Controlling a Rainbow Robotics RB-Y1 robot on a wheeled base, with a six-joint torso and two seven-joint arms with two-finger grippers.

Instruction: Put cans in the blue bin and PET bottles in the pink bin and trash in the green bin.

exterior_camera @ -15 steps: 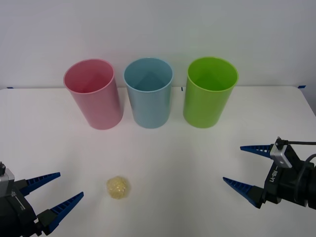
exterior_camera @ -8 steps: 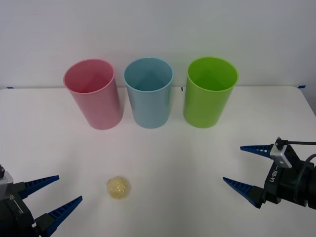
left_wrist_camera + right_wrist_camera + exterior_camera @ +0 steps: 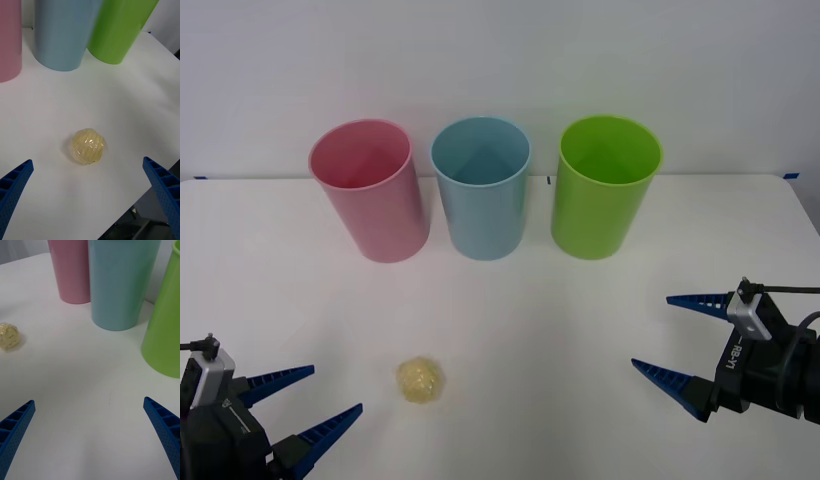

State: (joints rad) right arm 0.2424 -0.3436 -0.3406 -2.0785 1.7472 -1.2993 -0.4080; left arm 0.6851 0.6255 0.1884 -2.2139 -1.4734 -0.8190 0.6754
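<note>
The trash (image 3: 420,380), a small crumpled pale-yellow ball, lies on the white table (image 3: 520,320) toward the near left. My left gripper (image 3: 337,389) is open just left of it, at the near edge, not touching it. In the left wrist view the trash (image 3: 88,146) sits ahead of the open left gripper (image 3: 87,159), between the lines of its fingers. At the back stand the pink bin (image 3: 370,190), the blue bin (image 3: 480,190) and the green bin (image 3: 605,190), upright in a row. My right gripper (image 3: 650,331) hangs open at the near right.
The table's near edge (image 3: 150,187) runs below and to the right of the trash in the left wrist view. The right wrist view has the trash (image 3: 8,336) far off to one side, and the bins (image 3: 120,285) ahead of the open right gripper (image 3: 89,400).
My left gripper has drawn back toward the near edge and shifted slightly right, closer to the trash. The right arm, the trash and the bins have not moved.
</note>
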